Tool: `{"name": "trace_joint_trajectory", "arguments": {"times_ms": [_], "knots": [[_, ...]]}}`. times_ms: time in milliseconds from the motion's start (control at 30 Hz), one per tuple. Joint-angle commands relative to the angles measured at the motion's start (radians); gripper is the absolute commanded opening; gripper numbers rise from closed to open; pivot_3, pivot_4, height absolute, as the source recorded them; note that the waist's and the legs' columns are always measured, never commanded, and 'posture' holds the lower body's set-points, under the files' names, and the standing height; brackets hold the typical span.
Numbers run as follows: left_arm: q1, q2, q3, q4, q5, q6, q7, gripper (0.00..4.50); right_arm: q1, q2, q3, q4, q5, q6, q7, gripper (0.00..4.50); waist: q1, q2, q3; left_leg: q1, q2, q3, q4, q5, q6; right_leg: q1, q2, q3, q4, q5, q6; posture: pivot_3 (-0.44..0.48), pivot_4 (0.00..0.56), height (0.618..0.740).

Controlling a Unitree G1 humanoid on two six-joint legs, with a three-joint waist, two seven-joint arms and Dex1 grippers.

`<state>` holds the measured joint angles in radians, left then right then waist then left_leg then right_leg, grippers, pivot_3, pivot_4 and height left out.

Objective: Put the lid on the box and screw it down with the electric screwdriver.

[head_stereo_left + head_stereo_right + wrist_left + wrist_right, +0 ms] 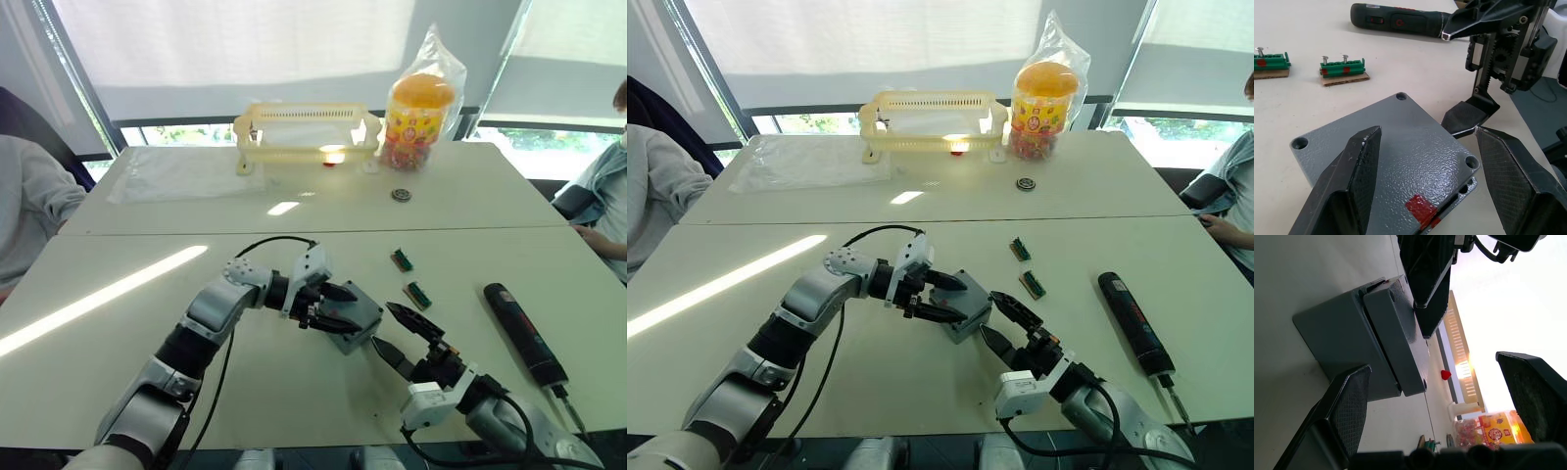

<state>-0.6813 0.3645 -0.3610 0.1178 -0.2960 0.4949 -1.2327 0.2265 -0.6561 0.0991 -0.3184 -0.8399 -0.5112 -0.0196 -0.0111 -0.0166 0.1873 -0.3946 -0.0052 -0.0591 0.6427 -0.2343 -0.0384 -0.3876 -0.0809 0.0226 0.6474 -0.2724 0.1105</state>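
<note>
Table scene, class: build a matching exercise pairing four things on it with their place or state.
Things:
1. lid
2. electric screwdriver
3. green connector pieces
4. left gripper

Descriptions:
A. lying unheld to the right of the box
B. open, fingers just above the lid
C. sitting on the box
D. between box and screwdriver

Pairs: 1-C, 2-A, 3-D, 4-B
</note>
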Motion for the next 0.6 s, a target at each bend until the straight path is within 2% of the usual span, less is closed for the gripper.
{"name": "trace_joint_trajectory", "arguments": {"times_ms": [33,400,600], "knots": [[0.011,0.015,-0.009,-0.011,0.0,0.012,-0.018,3.12,-0.002,0.006,-0.025,-0.013,0.021,-0.007,-0.016,4.44,0.0,0.0,0.0,0.0,0.0,0.0,0.0,0.0,0.0,0.0,0.0,0.0,0.0,0.0,0.0,0.0,0.15,0.74],[-0.048,0.082,0.054,-0.078,-0.06,0.037,-0.077,3.12,-0.004,-0.001,-0.026,0.01,0.014,-0.016,-0.025,4.44,-0.001,0.0,0.0,-0.001,0.0,0.0,0.0,0.0,0.0,-0.001,0.0,0.0,0.0,0.0,0.0,0.0,0.15,0.74],[-0.15,0.062,0.161,-0.037,-0.157,0.131,-0.047,3.12,-0.003,0.001,-0.025,0.019,0.008,-0.018,-0.032,4.44,0.0,0.0,0.001,-0.003,0.0,0.0,0.0,0.0,0.0,-0.002,0.0,-0.001,-0.001,0.0,0.0,0.0,0.15,0.74]]}}
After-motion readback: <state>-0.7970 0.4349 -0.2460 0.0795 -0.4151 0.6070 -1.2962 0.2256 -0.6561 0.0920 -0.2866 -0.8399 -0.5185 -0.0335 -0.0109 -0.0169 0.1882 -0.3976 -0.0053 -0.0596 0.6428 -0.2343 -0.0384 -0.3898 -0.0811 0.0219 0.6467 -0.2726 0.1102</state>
